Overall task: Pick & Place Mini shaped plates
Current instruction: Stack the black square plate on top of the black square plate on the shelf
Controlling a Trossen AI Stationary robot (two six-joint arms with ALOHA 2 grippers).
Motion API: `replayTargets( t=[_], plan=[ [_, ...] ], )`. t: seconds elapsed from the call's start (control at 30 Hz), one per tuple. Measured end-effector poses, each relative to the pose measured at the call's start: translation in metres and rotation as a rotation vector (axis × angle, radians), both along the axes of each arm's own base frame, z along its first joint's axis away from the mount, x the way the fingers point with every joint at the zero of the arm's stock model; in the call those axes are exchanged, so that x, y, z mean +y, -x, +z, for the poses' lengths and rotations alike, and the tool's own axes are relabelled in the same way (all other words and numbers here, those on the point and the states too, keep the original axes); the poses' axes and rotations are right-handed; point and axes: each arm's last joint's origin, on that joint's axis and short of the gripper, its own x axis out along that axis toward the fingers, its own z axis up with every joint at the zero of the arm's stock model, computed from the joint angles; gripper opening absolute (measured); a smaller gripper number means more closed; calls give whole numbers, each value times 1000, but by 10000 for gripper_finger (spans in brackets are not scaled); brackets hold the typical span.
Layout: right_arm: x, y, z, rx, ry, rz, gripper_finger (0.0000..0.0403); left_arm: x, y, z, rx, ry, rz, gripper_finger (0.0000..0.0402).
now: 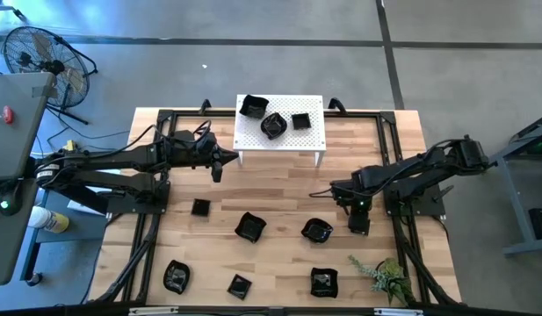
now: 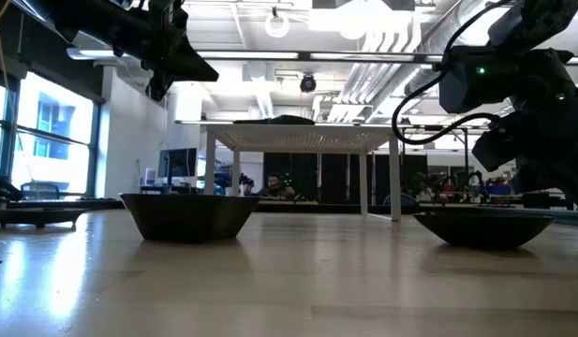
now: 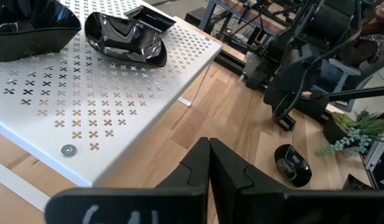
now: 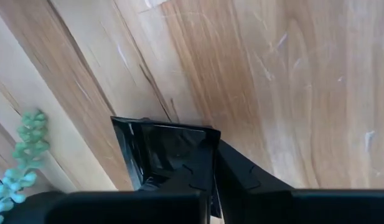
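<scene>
Three plates (image 1: 272,124) on stand (image 1: 310,139)

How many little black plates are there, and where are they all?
Black plates on the white stand: 3
On the wooden table: 6
In the right gripper: 1
In the left gripper, beside the stand: 0
Total: 10

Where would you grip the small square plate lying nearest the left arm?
Probably one rim edge of the square plate, from straight above, with one finger inside and one outside. It lies flat, open side up, with bare wood all round, and its straight sides suit the fingers. The left gripper, shut beside the stand, is nearest.
</scene>
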Motion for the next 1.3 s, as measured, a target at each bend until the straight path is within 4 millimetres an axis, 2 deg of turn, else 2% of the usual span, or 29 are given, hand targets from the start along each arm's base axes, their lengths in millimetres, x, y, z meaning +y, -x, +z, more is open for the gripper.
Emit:
replayTargets(
  t=[0.37, 0.63, 0.8, 1.0, 1.13, 1.3],
  plan=[
    [0, -16, 17, -47, 10, -42, 4, 0, 0, 0, 0, 1, -3, 0],
    [2, -32, 52, -47, -8, -61, 3, 0, 0, 0, -1, 1, -2, 0],
    [-2, -47, 89, -92, -40, -101, 3, 0, 0, 0, -1, 1, -2, 0],
    [-22, -71, 152, -297, 11, -211, 5, 0, 0, 0, -1, 0, 0, 0],
    [-50, -79, 195, -419, 60, -424, 7, 0, 0, 0, -1, 0, 1, 0],
    [-101, -71, 242, -559, 170, -731, 7, 0, 0, 0, -1, 0, 1, 0]
  ],
)
